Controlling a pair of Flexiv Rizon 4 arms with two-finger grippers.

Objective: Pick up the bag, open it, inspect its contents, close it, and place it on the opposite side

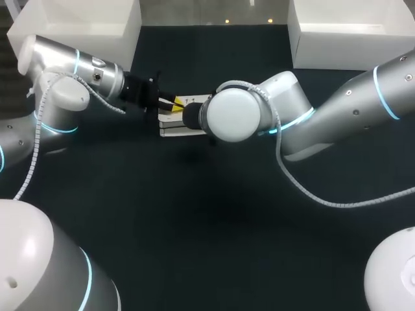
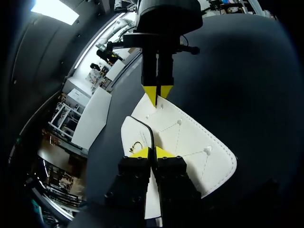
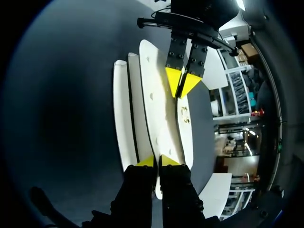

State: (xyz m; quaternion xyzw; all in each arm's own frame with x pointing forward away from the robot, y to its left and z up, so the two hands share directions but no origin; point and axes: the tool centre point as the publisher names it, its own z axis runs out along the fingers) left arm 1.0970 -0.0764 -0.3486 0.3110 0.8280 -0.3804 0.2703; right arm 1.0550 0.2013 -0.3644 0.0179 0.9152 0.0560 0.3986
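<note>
From my console, the white bag [image 2: 190, 137] sits in the middle of the table [image 1: 214, 214], toward its far side, with both arms meeting over it. My left end effector [image 2: 152, 153] has its yellow tips drawn narrow, pinched on the far-left edge of the bag's flap [image 3: 159, 104]. My right end effector [image 3: 156, 160] is pinched just as narrowly on the opposite edge, so the two face each other across the flap. I judge the task to be in its opening step: the bag is gripped from both sides, and in the right wrist view the white panels stand apart like fanned leaves, which suggests the flap is being parted from the body. I cannot tell whether the bag is lifted clear of the table or rests on it. Nothing of the inside shows, so the inspection, the closing and the placing on the opposite side are all left to do. As for writing, I can read none: the flap shows only dotted stitching, a few small studs [image 2: 179, 122] and a small metal ring [image 2: 137, 146] near my left tips, with no logo or label.
</note>
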